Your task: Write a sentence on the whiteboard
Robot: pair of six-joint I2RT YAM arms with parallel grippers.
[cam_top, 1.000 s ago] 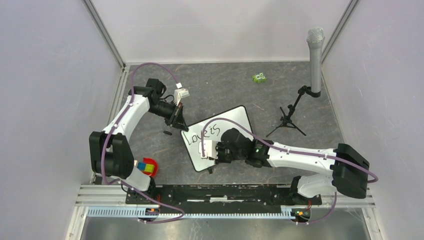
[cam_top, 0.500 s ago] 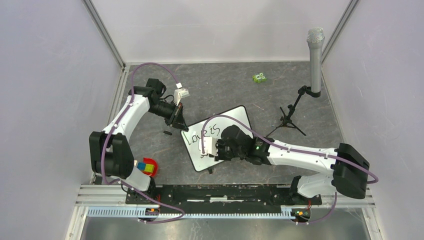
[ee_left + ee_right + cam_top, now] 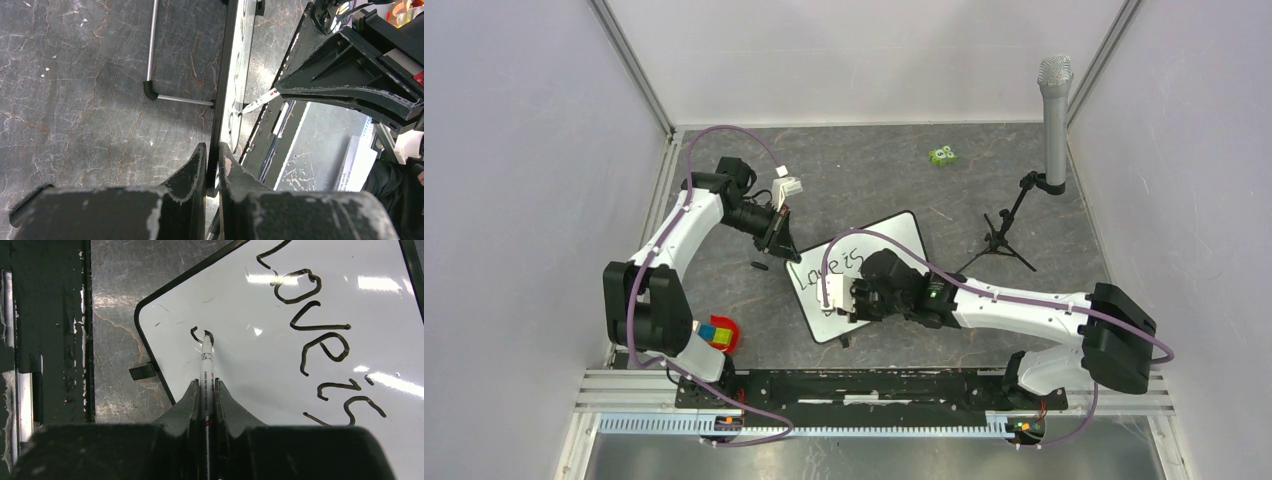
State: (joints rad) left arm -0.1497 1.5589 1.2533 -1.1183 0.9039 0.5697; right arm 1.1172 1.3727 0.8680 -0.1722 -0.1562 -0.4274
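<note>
**Currently: line 2 of text just begun, board clamped**

1. Pos. of work. Rectangular white whiteboard with thin black rounded-corner frame [image 3: 896, 238] is propped up at a tilt near the centre of the dark stone-look table [image 3: 874, 170]. It is rotated so that one corner points to the left edge and one to the near edge.
2. Text status. Black handwritten sentence [image 3: 836, 266] reads "Love is" on line 1. Line 2 shows only one small curved stroke near the board corner facing the near edge. Est. approx. half done.
3. L arm. Left gripper [image 3: 212, 150] has its fingers nearly together, pinching the frame at the corner toward the left edge. Wrist view shows the board edge-on between them.
4. R arm. Right gripper [image 3: 205, 385] has its fingers pressed on a slim white-barrelled black-tipped marker [image 3: 206, 357], w/ the tip touching the board at the new stroke.
5. Handling notes (judgement).
   - Board: prob. light and stiff w/ a glossy face. On small feet it could slide or pivot under pen load, so the L clamp matters.
   - Hold the frame only; keep off the face, since fresh ink prob. smears.
   - Marker: thin, smooth barrel. Grip low near the tip and use light downforce to avoid slip or skipped strokes.
</note>
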